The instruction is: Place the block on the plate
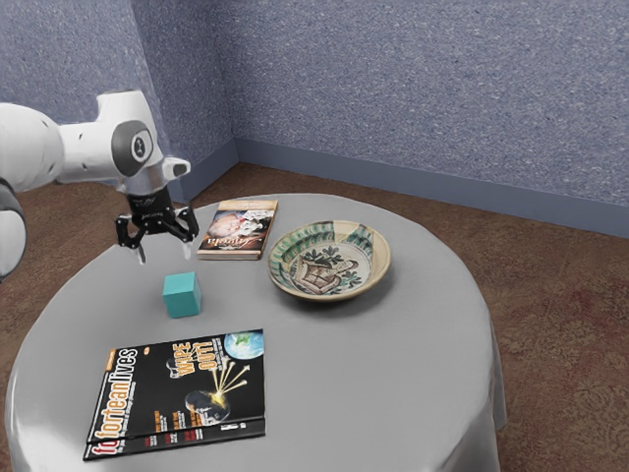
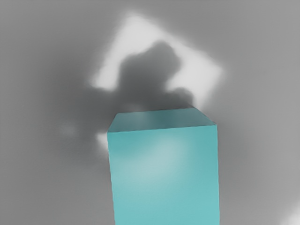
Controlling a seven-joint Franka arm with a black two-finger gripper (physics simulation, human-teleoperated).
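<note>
In the exterior view my gripper hangs over the table with its two fingers spread wide and nothing between them. Just below it, slightly toward the exterior view's right, the teal block rests on the tabletop. The same block appears large in the wrist view, under my hand, with a top face and one side showing. A patterned plate with green and brown painting lies farther to the exterior view's right, apart from the block.
A round table with a grey cloth carries everything. A black magazine lies nearer the exterior camera than the block. Between my gripper and the plate, toward the wall, is a book, close to the plate's rim.
</note>
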